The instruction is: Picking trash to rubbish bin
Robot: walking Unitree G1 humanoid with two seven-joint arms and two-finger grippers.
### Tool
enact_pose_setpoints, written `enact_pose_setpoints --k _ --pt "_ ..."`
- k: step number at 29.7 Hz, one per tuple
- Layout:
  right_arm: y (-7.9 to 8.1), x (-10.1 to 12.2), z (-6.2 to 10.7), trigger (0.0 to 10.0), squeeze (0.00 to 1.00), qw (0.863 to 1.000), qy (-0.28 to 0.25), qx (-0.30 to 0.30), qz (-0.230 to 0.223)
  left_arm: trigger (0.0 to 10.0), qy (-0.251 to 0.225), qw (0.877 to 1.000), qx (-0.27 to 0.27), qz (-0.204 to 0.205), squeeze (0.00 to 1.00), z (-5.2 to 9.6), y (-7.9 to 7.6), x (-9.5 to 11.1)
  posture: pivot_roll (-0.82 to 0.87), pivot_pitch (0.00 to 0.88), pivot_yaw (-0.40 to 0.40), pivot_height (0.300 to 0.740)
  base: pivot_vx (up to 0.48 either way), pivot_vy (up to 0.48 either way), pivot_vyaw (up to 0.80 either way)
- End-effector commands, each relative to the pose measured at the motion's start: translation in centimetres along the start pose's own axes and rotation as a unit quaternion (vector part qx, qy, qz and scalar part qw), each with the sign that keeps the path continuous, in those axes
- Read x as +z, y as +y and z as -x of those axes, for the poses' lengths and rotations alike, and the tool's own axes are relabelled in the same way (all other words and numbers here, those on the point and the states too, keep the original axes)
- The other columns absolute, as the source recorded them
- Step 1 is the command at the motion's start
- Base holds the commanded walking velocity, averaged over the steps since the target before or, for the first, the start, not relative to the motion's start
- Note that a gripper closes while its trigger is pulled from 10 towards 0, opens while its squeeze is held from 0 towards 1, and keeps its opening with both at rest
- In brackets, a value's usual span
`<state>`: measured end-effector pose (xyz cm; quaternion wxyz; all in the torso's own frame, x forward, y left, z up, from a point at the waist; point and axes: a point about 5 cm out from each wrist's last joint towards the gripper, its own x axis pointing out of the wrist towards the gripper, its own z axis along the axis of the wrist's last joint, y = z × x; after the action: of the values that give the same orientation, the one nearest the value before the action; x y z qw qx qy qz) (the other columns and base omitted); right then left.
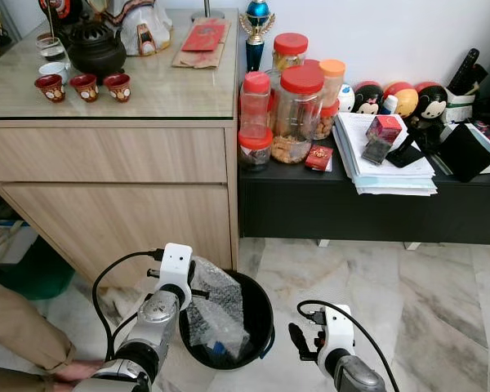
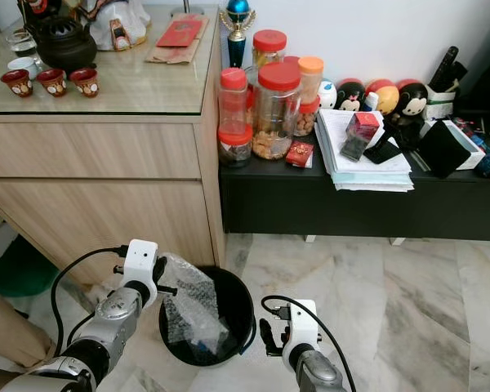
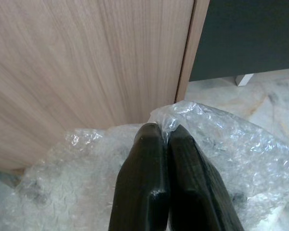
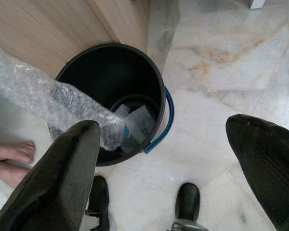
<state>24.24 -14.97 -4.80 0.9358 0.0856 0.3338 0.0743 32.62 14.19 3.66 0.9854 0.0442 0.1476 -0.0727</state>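
The left gripper (image 1: pixel 198 287) is pinching a crumpled sheet of clear bubble wrap (image 1: pixel 215 314), its fingers (image 3: pixel 151 183) pressed together on the upper edge of the sheet. The sheet is hanging below the fingers, its long axis running downward and slanting into the round black plastic bin with a blue handle (image 4: pixel 160 98), which is standing on the marble floor (image 1: pixel 408 294) directly beneath. The lower end is lying inside the bin's mouth, above pale scraps (image 4: pixel 135 124) on the bottom, while the upper part is rising above the rim. A release appears to be the coming move, and the sheet would drop straight in. The right gripper (image 1: pixel 304 339) is hovering just beside the bin, its fingers spread wide and carrying nothing. A light wooden cabinet (image 1: pixel 114 196) is standing close behind the bin; a person's bare feet (image 4: pixel 12 156) are resting on the floor nearby.
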Motion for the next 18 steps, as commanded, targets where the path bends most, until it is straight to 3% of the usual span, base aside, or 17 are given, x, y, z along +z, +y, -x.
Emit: enact_pose_setpoints --k 1,3,4,5,18 --pt "0.04 -0.24 0.07 10.0 0.0 1.0 0.001 -0.001 0.002 10.0 0.01 1.0 0.0 -0.011 0.0 0.1 0.09 -0.42 0.05 0.183 -0.016 0.74 0.0 0.0 0.0" --pt "0.04 -0.25 0.08 10.0 0.0 1.0 0.001 -0.001 0.002 10.0 0.011 1.0 0.0 -0.01 0.0 0.1 0.09 -0.42 0.05 0.183 -0.016 0.74 0.0 0.0 0.0" --pt "0.05 -0.25 0.08 10.0 0.0 1.0 0.001 -0.001 0.002 10.0 0.011 1.0 0.0 -0.013 0.79 0.07 0.12 -0.38 0.05 0.178 -0.014 0.74 0.0 0.0 0.0" --pt "0.04 -0.26 0.08 10.0 0.0 1.0 0.001 -0.001 0.002 10.0 0.011 1.0 0.0 -0.016 1.0 0.04 0.13 -0.33 0.05 0.178 -0.013 0.74 0.0 0.0 0.0" --pt "0.24 -0.39 0.06 10.0 0.0 1.0 0.003 0.002 0.004 10.0 0.012 1.0 0.003 -0.016 1.0 0.17 0.49 -0.51 0.05 0.156 -0.007 0.74 0.0 0.0 0.0"
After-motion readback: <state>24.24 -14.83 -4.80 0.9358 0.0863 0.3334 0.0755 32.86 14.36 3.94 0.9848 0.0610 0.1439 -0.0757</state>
